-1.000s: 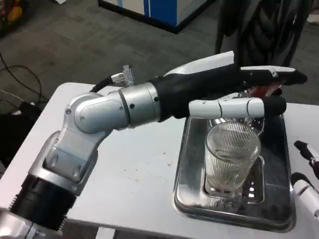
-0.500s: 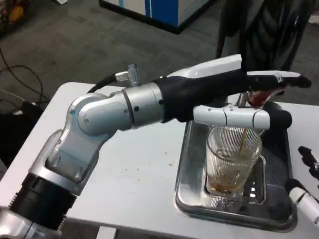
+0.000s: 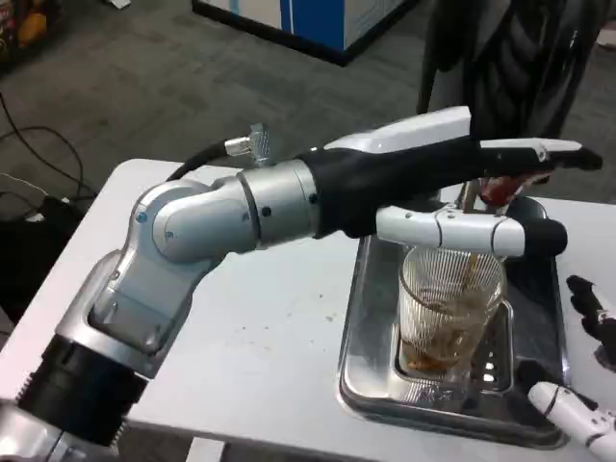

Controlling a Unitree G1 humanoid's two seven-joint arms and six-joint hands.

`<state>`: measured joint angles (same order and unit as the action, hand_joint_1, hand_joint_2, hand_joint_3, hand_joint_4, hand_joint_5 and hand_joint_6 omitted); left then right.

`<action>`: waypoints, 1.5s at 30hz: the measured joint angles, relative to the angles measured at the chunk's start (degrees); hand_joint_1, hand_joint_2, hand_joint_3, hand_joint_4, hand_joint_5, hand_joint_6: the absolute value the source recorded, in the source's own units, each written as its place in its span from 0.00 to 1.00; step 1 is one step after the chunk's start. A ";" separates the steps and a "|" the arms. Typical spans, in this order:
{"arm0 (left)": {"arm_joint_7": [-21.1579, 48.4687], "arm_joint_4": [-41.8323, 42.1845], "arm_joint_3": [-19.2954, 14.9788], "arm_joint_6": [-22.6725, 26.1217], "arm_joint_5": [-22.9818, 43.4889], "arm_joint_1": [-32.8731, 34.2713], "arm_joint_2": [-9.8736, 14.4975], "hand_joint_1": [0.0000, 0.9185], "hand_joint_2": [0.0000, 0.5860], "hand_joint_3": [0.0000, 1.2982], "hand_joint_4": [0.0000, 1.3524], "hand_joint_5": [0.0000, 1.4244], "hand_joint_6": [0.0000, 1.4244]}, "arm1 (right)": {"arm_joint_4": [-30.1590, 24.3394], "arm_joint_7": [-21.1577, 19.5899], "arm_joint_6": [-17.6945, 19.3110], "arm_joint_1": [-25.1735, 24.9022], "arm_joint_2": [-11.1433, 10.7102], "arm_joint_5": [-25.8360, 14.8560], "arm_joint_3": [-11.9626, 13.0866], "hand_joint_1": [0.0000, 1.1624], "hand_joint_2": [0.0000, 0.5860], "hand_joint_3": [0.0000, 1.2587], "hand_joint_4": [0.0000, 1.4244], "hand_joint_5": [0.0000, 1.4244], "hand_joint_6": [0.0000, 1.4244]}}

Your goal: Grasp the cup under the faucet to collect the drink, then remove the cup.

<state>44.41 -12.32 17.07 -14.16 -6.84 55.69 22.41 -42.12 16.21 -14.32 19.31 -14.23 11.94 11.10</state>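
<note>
My left hand (image 3: 452, 178) stretches flat across the far end of the steel tray (image 3: 371, 318), its long fingers (image 3: 539, 154) extended toward the red-brown faucet handle (image 3: 500, 188) — whether they press it or merely lie against it I cannot tell, and they close around nothing that I can make out. One white-and-black finger (image 3: 462, 229) runs level just above the rim of the cup (image 3: 450, 310), near it but apart. The ribbed clear cup stands upright on the slotted drip grate (image 3: 486, 371) in the middle of the tray, directly below my left hand. A thin brown stream (image 3: 469, 274) falls into it, and a shallow pool of brown drink lies at the bottom.

My right hand (image 3: 577, 385) shows at the lower right edge beside the tray, well short of the cup, fingers apart and holding nothing. The tray rests on the white table (image 3: 260, 337) — dark floor and a blue cabinet (image 3: 308, 19) lie beyond.
</note>
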 measured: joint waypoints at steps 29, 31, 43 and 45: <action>-0.02 0.75 -0.24 0.08 -0.23 -0.18 0.43 0.00 0.21 0.10 0.03 0.07 0.04 | 10.28 -9.74 4.25 -5.85 4.01 1.35 -7.20 0.53 0.35 0.00 0.00 0.00 0.00; -0.02 0.75 -0.23 0.01 -0.23 -0.18 0.43 0.00 0.21 0.10 0.03 0.07 0.04 | 10.72 -10.03 4.25 -5.93 4.38 1.46 -7.47 0.53 0.35 0.00 0.00 0.00 0.00; -0.02 0.64 -0.24 -0.33 -0.22 -0.18 0.72 0.00 0.22 0.10 0.03 0.07 0.04 | 14.08 -12.72 4.24 -9.88 5.89 2.50 -10.36 0.53 0.35 0.00 0.00 0.00 0.00; -0.02 0.64 -0.24 -0.42 -0.22 -0.18 0.76 0.00 0.22 0.10 0.03 0.07 0.04 | 14.80 -13.01 4.12 -10.44 6.17 2.69 -10.65 0.53 0.35 0.00 0.00 0.00 0.00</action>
<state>44.39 -11.68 16.83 -14.58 -7.06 55.51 23.17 -27.32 3.19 -10.20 8.88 -8.07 14.64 0.45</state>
